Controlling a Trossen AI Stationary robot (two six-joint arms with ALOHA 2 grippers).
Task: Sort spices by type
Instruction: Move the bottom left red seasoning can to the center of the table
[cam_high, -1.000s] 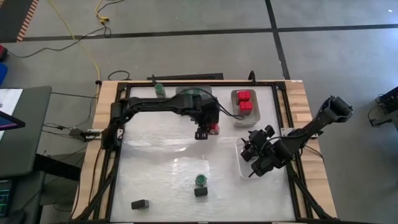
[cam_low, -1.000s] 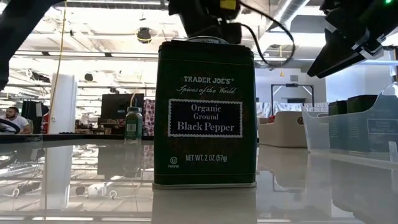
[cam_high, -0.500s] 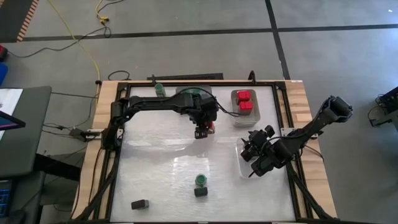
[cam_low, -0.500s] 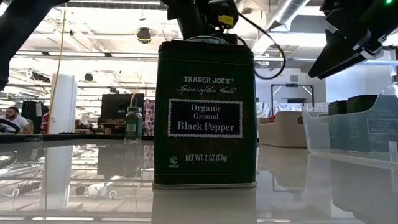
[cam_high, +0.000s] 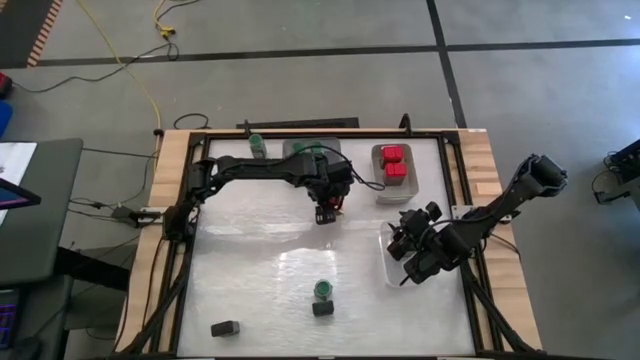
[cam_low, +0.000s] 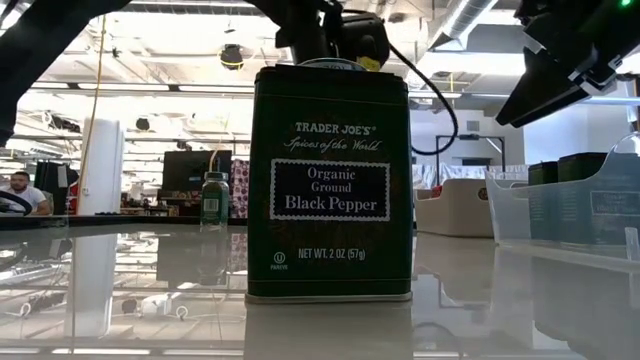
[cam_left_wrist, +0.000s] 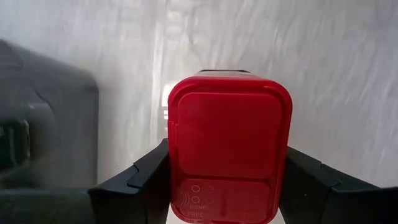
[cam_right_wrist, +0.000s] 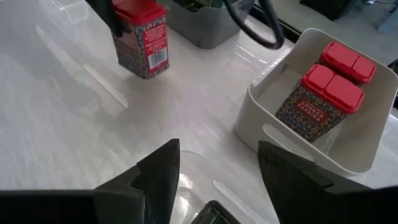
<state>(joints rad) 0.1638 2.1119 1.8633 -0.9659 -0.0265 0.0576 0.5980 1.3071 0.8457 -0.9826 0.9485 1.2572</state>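
My left gripper (cam_high: 325, 213) stands near the table's far middle, shut on a red-topped spice tin (cam_right_wrist: 143, 43), whose red lid (cam_left_wrist: 227, 149) fills the left wrist view. My right gripper (cam_right_wrist: 217, 168) hangs open, nothing between its fingers, over a clear tray (cam_high: 392, 262) at the right. Two red-topped tins (cam_right_wrist: 323, 93) stand in a white tray (cam_high: 393, 172). A black pepper tin (cam_low: 330, 180) and a green-lidded jar (cam_high: 322, 290) stand at the near middle. Another black tin (cam_high: 226, 327) lies near left. A green-lidded jar (cam_high: 256, 145) stands far left. My left gripper pinches the red-topped tin between its two fingers (cam_left_wrist: 146, 177) at its top end, on two opposite sides beside the lid (cam_left_wrist: 177, 168). The fingers come from above, slanting steeply down. The tin hangs nearly upright, low over the table; whether its base touches, I cannot tell.
A grey tray (cam_high: 310, 152) stands just beyond the left gripper at the far edge. The clear tray holds dark tins (cam_low: 570, 170). Open tabletop lies between the held tin and the white tray and across the middle left.
My left gripper has sunk toward the table with the red-topped tin and rolled its wrist. In the high view the tin has gone from showing beside the gripper to lying mostly under it. The right arm has kept still.
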